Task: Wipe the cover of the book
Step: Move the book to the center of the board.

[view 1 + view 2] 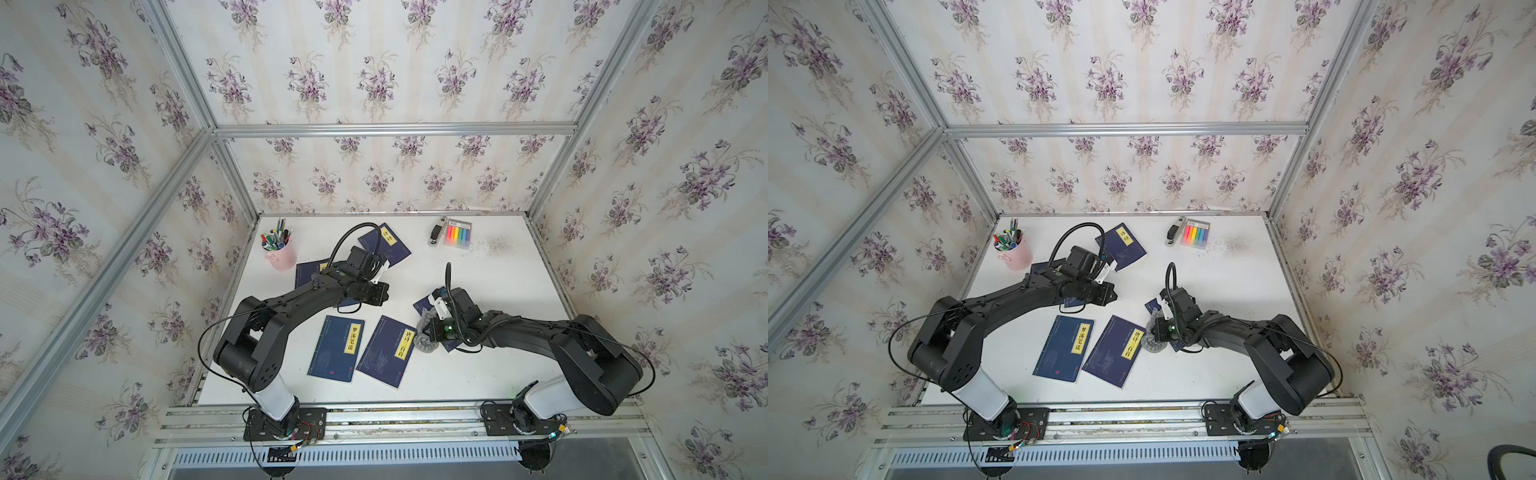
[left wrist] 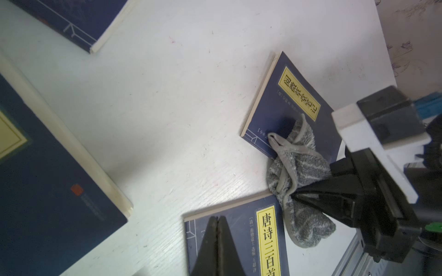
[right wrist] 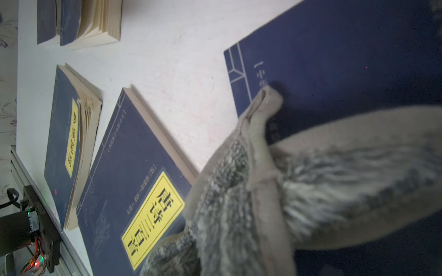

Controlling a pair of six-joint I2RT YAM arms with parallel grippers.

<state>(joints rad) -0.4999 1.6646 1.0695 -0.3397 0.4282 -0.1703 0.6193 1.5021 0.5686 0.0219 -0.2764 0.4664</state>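
**Right wrist view: a broad but bunched part of the cloth is on the cover, so flatten it before you stroke**

Closest to the lens, the grey terry cloth is bunched in the right gripper, whose jaws are clamped tight on it. A broad part of the cloth rests on the navy-blue paperback book with a yellow title label. That book lies flat on the right side of the white tabletop, mostly hidden under your right wrist in both top views.

I judge the wipe to be under way, with most of the cover yet to be reached. Lower the wrist so a flat pad of cloth meets the cover, not a bunch. Then stroke along the cover's length towards the label. Press lightly, because the book is thin and loose and will probably slide if you push hard.

The cloth's trailing fold hangs off the book's edge, just beside the corner of a second navy paperback. I cannot tell whether they touch, so lift the fold clear so you don't drag that book.

Further out, the left gripper hovers over the middle of the table with its jaws pressed together and nothing in them. You could bring it across to pin the book.

At the far edge, the pink cup of pens, the black stapler and the pack of coloured highlighters are well apart from your stroke.
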